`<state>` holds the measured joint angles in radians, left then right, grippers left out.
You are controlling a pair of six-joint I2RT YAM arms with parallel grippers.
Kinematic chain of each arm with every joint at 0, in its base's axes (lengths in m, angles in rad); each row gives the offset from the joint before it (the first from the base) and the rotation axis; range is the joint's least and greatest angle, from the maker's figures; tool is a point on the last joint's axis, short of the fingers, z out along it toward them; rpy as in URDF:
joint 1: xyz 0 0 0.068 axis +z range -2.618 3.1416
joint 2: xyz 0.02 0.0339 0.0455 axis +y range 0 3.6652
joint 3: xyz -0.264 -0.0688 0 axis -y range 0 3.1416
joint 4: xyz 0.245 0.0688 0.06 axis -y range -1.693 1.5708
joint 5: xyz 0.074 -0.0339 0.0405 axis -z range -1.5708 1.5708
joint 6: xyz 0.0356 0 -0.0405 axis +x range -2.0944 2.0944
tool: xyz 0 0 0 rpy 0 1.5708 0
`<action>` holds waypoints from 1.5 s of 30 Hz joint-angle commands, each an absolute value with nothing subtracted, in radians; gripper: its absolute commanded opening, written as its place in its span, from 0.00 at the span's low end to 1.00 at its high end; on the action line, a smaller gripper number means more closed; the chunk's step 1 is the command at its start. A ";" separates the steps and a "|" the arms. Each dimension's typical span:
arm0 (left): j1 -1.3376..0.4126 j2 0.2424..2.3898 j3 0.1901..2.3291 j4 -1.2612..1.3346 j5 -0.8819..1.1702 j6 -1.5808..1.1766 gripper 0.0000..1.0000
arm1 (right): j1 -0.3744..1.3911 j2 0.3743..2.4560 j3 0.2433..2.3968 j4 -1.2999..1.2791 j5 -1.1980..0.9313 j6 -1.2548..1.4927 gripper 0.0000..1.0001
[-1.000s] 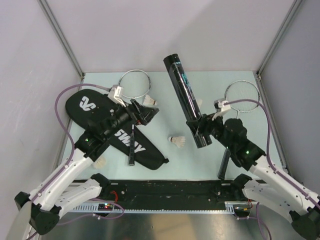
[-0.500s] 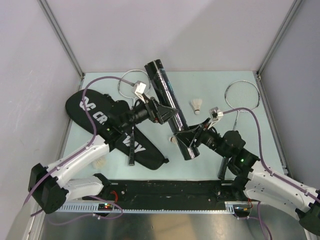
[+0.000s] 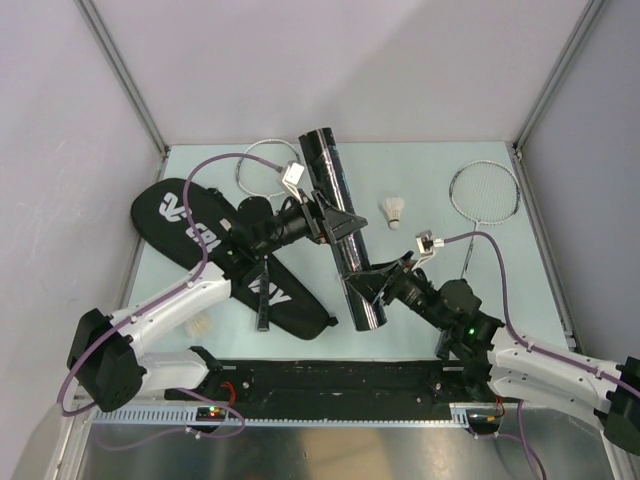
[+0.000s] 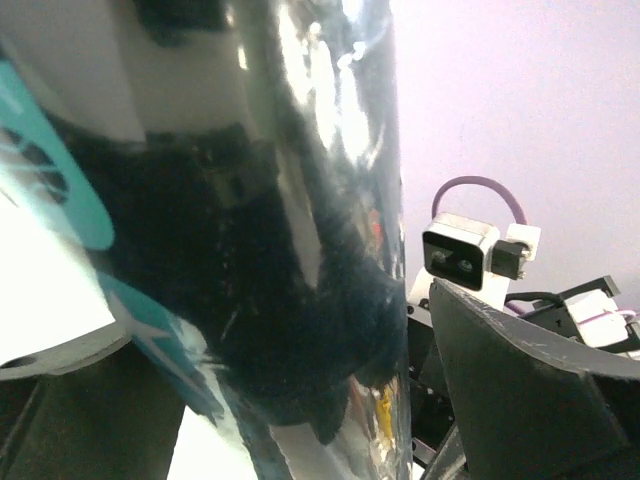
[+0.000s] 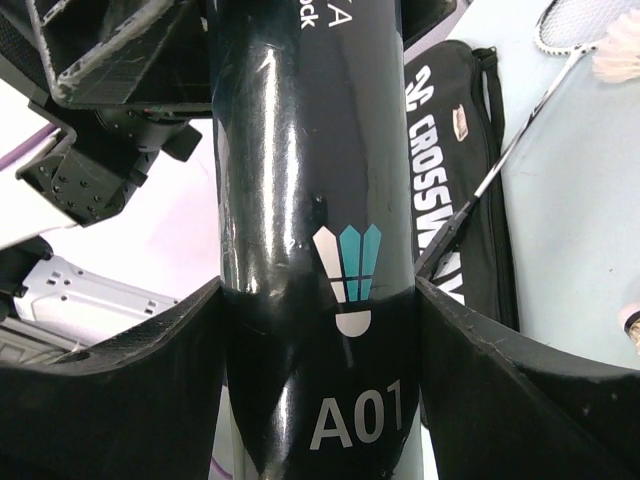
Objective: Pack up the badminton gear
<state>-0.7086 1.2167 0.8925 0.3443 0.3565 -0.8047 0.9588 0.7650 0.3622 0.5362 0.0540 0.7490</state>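
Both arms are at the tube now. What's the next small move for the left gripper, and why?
Probably close the left gripper on the tube. Its jaws straddle the tube's middle with a gap beside one finger, while the right gripper clamps the near end.

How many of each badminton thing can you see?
Rackets: 2
Shuttlecocks: 4 showing
Tube: 1
Bag: 1
Total: 8
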 commanded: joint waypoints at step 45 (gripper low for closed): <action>-0.698 1.267 0.923 0.476 0.528 -0.797 0.59 | 0.985 0.685 0.336 0.544 0.145 0.689 0.73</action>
